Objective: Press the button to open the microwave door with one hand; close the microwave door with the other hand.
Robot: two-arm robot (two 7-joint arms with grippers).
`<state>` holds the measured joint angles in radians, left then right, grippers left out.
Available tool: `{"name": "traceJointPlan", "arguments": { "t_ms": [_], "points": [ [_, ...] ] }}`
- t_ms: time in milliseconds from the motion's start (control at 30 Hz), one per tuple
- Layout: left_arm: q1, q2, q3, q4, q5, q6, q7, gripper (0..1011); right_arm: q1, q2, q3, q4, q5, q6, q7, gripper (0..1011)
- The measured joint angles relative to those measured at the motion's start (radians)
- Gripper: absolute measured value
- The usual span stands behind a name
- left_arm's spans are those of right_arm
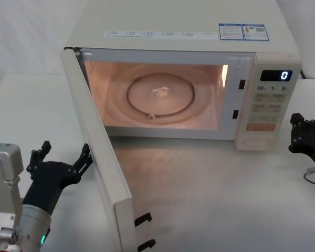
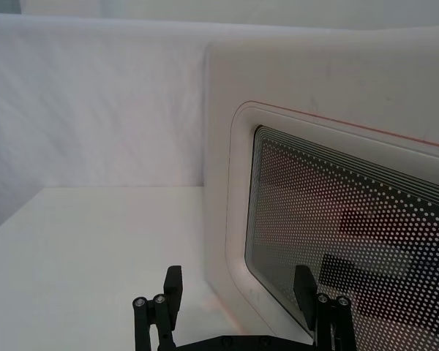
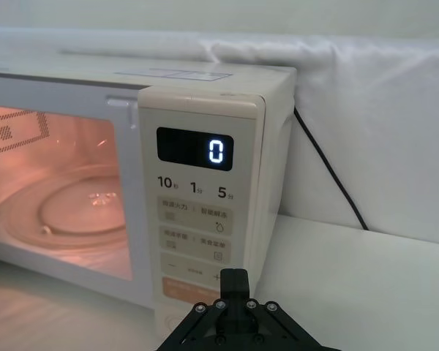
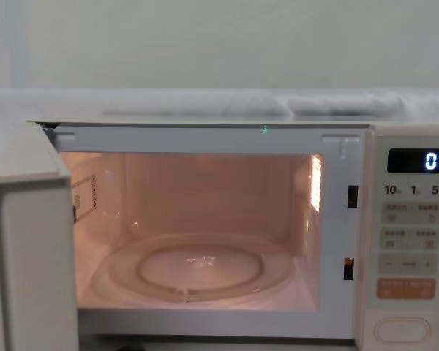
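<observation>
Setting: robot test bench or lab, not a lived-in kitchen. Evidence: plain white tabletop (image 1: 37,100); white wrinkled cloth backdrop (image 3: 373,110) curtaining the rear; single cream-white countertop microwave oven (image 1: 184,31) with black power cable (image 3: 329,172) trailing behind.

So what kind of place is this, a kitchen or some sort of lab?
Probably a lab test bench, not a kitchen: a lone microwave with its door open sits on a plain white table, backed by white cloth.
</observation>
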<state>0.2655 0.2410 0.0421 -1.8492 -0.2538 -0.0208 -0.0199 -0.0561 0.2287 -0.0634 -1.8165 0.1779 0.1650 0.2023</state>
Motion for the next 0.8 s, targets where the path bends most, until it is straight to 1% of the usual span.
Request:
{"name": "traceJointPlan", "arguments": {
  "t_ms": [100, 233, 567, 667, 767, 800],
  "points": [
    [0.000, 0.000, 0.000, 0.000, 0.000, 0.000, 0.000, 1001, 0.001, 0.019, 0.002, 0.004, 0.009, -0.001, 0.013, 0],
    [0.000, 0.000, 0.000, 0.000, 0.000, 0.000, 0.000, 1001, 0.000, 0.033, 0.002, 0.012, 0.015, -0.001, 0.018, 0],
    [0.000, 0.000, 0.000, 0.000, 0.000, 0.000, 0.000, 1001, 0.001, 0.031, 0.002, 0.012, 0.015, -0.002, 0.018, 4],
    [0.000, 0.000, 0.000, 0.000, 0.000, 0.000, 0.000, 1001, 0.001, 0.030, 0.002, 0.012, 0.015, -0.002, 0.018, 56],
    [0.000, 0.000, 0.000, 0.000, 0.000, 0.000, 0.000, 1001, 0.001, 0.030, 0.002, 0.012, 0.015, -0.002, 0.018, 153],
    [0.000, 0.000, 0.000, 0.000, 0.000, 0.000, 0.000, 1001, 0.001, 0.029, 0.002, 0.012, 0.014, -0.002, 0.018, 169]
  ]
}}
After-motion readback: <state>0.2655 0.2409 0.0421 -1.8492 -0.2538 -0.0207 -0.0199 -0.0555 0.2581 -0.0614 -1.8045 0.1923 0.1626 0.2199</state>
